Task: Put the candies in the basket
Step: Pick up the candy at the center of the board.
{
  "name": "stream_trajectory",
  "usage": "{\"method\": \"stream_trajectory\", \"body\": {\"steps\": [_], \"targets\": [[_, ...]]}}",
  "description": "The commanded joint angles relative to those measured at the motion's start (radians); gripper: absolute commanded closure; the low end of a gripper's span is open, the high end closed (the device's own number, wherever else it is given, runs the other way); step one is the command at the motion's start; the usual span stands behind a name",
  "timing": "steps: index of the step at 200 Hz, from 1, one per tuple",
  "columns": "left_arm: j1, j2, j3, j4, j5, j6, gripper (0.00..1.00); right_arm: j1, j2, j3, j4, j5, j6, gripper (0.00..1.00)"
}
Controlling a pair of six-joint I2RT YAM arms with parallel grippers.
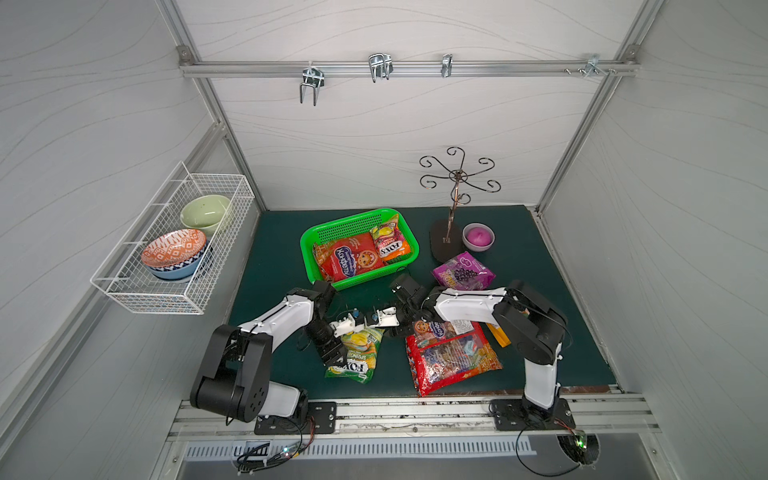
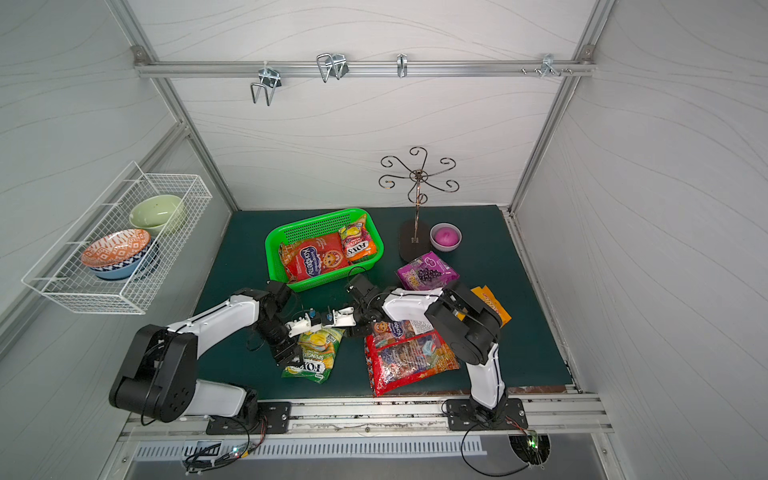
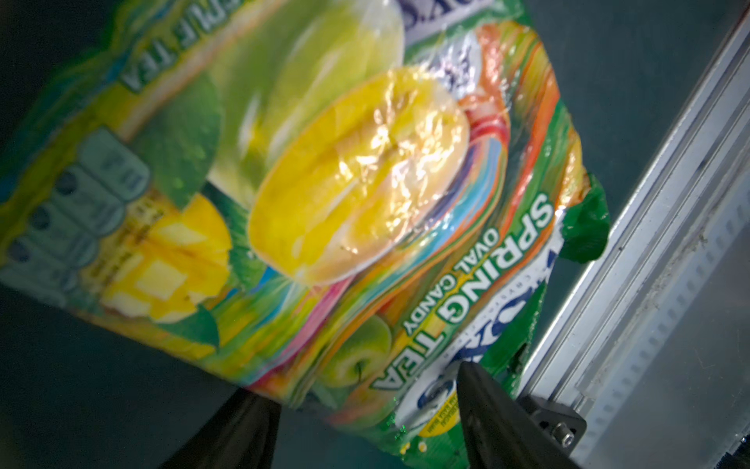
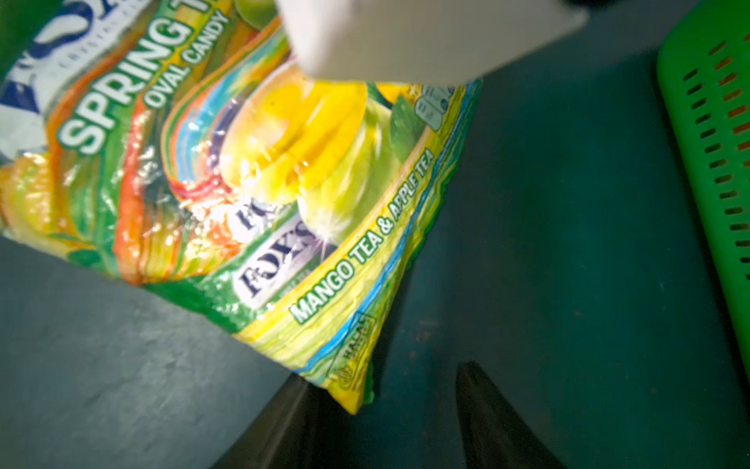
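Observation:
A green FOX'S candy bag [image 1: 357, 353] [image 3: 365, 203] lies on the mat near the front. My left gripper [image 1: 337, 360] [image 3: 359, 390] is open around its lower end. One corner of the bag [image 4: 361, 398] sits between the jaws of my right gripper [image 1: 388, 332] [image 4: 383, 377], which still stand apart. The green basket [image 1: 305, 249] holds a red bag [image 1: 353, 259] and an orange FOX'S bag [image 1: 390, 243]. On the mat lie a purple bag [image 1: 463, 272], a large red bag [image 1: 451, 357], and a yellow-orange bag [image 2: 490, 305] partly under the right arm.
A pink bowl [image 1: 478, 237] and a black mug-tree stand [image 1: 446, 245] stand at the back right. A white wire basket [image 1: 174, 249] with bowls hangs on the left wall. The metal rail [image 1: 415, 411] runs along the front edge.

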Motion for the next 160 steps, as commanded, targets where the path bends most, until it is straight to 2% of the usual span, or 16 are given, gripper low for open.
{"method": "stream_trajectory", "body": {"steps": [1,29,40,60,69,97,118,160], "targets": [[-0.028,0.027,0.031,-0.005,0.024,0.013,0.28,0.015,0.062,-0.012,0.037,0.063,-0.048,0.46],[-0.029,0.034,0.031,0.0,0.026,0.009,0.28,0.024,0.063,-0.004,0.006,0.053,-0.089,0.52],[-0.028,0.032,0.029,0.004,0.027,0.009,0.28,0.03,0.066,0.002,-0.014,0.049,-0.105,0.58],[-0.028,0.032,0.026,0.012,0.027,0.012,0.28,0.045,0.073,0.001,-0.03,0.057,-0.137,0.59],[-0.029,0.034,0.027,0.013,0.023,0.013,0.28,0.048,0.07,0.0,-0.042,0.045,-0.159,0.66],[-0.028,0.033,0.031,0.012,0.011,0.022,0.28,0.063,0.063,-0.008,-0.01,0.059,-0.169,0.7],[-0.028,0.024,0.028,0.023,0.009,0.03,0.27,0.068,0.057,-0.011,0.033,0.079,-0.162,0.89],[-0.027,0.032,0.021,0.052,0.003,0.032,0.27,0.085,0.018,-0.119,0.292,0.149,-0.156,0.89]]}}
